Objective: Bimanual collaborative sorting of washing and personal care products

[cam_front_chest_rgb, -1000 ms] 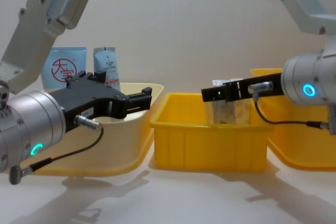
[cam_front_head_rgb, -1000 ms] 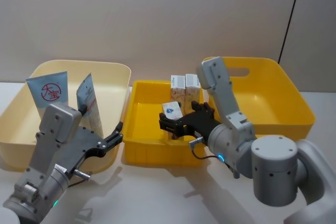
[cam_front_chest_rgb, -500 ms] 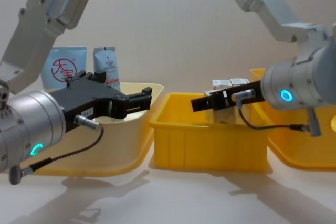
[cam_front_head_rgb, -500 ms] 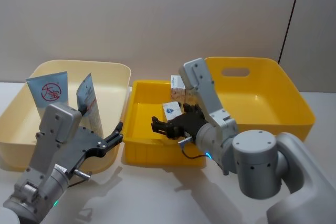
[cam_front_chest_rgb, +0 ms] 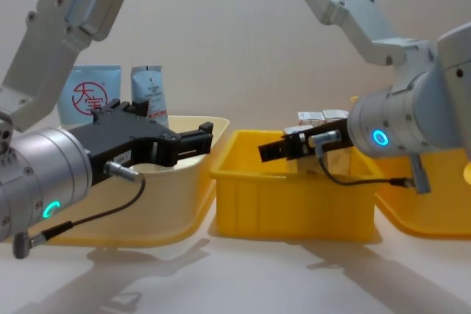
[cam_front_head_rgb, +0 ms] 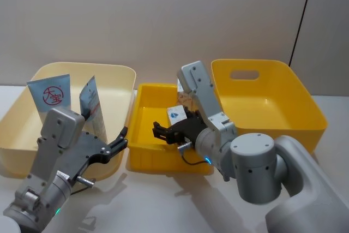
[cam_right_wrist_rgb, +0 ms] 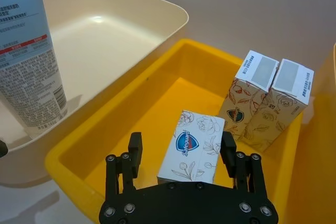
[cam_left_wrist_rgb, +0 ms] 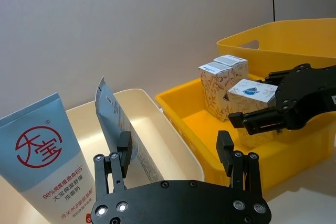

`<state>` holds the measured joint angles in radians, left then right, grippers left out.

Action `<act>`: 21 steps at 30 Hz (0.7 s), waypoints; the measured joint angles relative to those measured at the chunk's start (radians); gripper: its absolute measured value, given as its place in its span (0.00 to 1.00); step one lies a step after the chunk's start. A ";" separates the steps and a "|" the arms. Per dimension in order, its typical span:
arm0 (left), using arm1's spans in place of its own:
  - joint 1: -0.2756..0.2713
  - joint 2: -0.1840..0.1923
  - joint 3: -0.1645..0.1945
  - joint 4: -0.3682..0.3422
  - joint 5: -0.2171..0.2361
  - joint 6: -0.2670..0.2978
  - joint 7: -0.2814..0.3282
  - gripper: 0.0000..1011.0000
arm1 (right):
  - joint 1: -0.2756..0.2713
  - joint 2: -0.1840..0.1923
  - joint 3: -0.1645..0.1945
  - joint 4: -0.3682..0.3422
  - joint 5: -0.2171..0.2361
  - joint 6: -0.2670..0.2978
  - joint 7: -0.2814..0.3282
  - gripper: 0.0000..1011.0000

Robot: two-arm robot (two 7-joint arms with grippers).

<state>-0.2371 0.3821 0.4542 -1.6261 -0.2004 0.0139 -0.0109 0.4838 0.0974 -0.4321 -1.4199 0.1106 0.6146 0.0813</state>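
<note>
Your right gripper [cam_front_head_rgb: 163, 133] hangs low over the middle yellow tub [cam_front_head_rgb: 163, 163], reaching in from the right between its walls, fingers spread wide and gripping nothing. From the right wrist, a cream box [cam_right_wrist_rgb: 191, 145] with its blue logo face up sits between the fingers [cam_right_wrist_rgb: 135, 148]. There is clear space on one side, and the other finger is just beside the box's edge; whether it touches cannot be told. Two upright boxes [cam_right_wrist_rgb: 251, 95] stand pressed together at the tub's far right corner, close behind the loose one.

The tub's left half and near floor are bare, giving you open room on that side. Its left wall runs just beside the right rim of the cream tub [cam_front_head_rgb: 82, 65]. On the right, the right yellow tub [cam_front_head_rgb: 272, 107] has a bare floor.

Your left gripper [cam_front_head_rgb: 117, 144] hovers at the cream tub's near right rim, released wide with nothing between its fingers. In that tub's left part the light-blue tube [cam_front_head_rgb: 50, 99] with the red circle stands upright, and the grey-white tube [cam_front_head_rgb: 91, 102] stands near it on its right. Both are close by the left gripper. Bare table [cam_front_head_rgb: 163, 200] lies in front of all three tubs.
</note>
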 joint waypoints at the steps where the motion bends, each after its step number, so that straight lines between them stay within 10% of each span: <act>1: 0.000 0.000 0.000 0.000 0.000 0.000 0.000 0.99 | 0.001 -0.001 0.000 0.002 0.000 0.000 0.000 0.92; 21: 0.000 0.000 0.000 0.000 0.000 0.000 0.000 0.99 | 0.008 -0.016 -0.002 0.018 -0.006 0.004 -0.006 0.39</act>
<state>-0.2371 0.3821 0.4542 -1.6262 -0.2004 0.0139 -0.0109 0.4922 0.0816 -0.4342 -1.4018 0.1050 0.6183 0.0755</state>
